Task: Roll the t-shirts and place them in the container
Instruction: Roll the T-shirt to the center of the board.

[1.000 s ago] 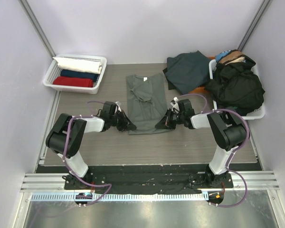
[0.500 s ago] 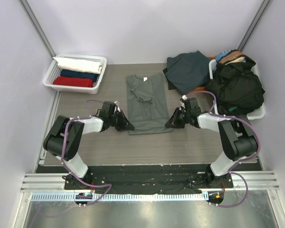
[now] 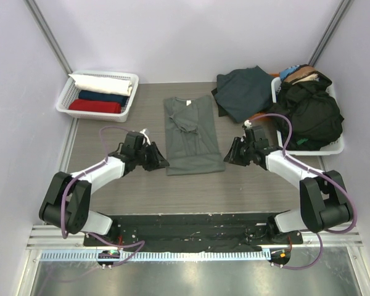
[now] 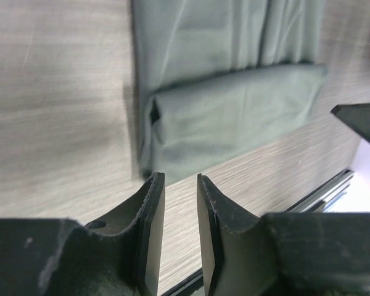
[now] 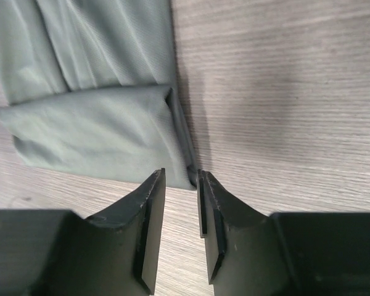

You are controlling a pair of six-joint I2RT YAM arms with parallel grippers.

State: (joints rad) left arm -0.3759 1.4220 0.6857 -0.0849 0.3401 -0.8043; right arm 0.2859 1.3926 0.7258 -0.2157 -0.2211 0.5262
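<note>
A grey-green t-shirt [image 3: 191, 132] lies flat mid-table, folded into a long strip, with its near end turned over in a short fold [image 4: 234, 117] [image 5: 92, 129]. My left gripper [image 3: 161, 163] [image 4: 180, 182] sits just off that fold's left corner. Its jaws stand a little apart with only table between them. My right gripper [image 3: 229, 158] [image 5: 180, 176] sits just off the right corner, likewise open and holding nothing. A dark teal t-shirt [image 3: 243, 92] lies crumpled at the back right.
A white lattice basket [image 3: 63, 102] at the back left holds white, navy and red rolled shirts. Another basket [image 3: 336, 148] at the right is heaped with black and other clothing. Pale lavender walls close in both sides.
Both grippers were shut at the shirt's near corners. They have opened, let the cloth go and drawn outward and slightly back. The near fold stays in place.
</note>
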